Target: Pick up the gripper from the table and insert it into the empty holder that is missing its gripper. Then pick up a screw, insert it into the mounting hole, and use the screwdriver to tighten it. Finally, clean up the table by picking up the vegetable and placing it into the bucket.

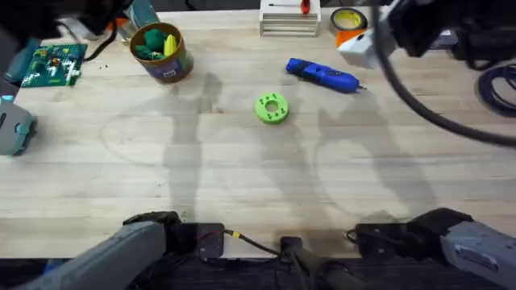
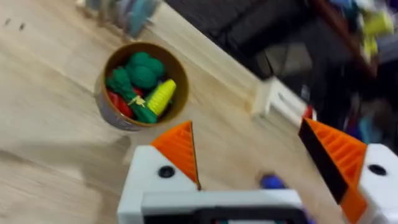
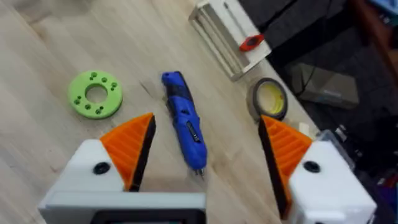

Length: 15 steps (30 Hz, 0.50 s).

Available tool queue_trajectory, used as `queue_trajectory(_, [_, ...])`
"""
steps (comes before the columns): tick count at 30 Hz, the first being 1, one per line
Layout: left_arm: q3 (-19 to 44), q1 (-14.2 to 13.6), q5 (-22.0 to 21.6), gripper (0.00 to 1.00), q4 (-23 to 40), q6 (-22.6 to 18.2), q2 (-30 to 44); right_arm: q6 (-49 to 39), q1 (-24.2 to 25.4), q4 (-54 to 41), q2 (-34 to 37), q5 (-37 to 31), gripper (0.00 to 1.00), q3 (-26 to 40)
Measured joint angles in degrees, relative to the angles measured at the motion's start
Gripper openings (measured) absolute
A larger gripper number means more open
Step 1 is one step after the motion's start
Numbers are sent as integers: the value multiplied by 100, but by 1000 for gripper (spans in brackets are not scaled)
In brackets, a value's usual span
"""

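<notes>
**Both grippers raised and empty, vegetables in the bucket**

I see the bucket [image 1: 162, 52] at about ten o'clock on the table, packed with dark-green, red and yellow toy pieces. I cannot tell whether the task's vegetable is among them, and I spot none lying loose on the wood. The blue screwdriver [image 1: 322, 75] lies flat at one o'clock, with the lime-green disc [image 1: 272, 108] near it toward the centre. My left gripper [image 2: 258, 158] hangs above the bucket with its jaws spread and nothing between them. My right gripper [image 3: 208, 146] hovers over the screwdriver, jaws likewise spread and empty. My worry is that a careless descent on the right would knock the screwdriver and set it rolling, or that the left gripper clips the bucket's rim and tips it.
</notes>
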State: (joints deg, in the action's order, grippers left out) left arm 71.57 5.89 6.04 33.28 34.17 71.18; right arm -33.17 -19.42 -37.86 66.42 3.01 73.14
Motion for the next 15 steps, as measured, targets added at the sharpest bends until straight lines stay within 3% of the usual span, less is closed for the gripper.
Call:
queue_trajectory(7, [0,0,1112,994,917,-1943,-994,97,0,-90,-622,0,991,7])
queue_trajectory(12, [0,0,1936,969,1679,-2877,-1535,281,0,-328,-808,0,991,9])
queue_trajectory(14, [0,0,2134,845,1944,-3082,-1720,363,0,-405,-871,0,991,9])
queue_trajectory(15, [0,0,2191,709,2037,-3129,-1787,411,0,-453,-914,0,991,9])
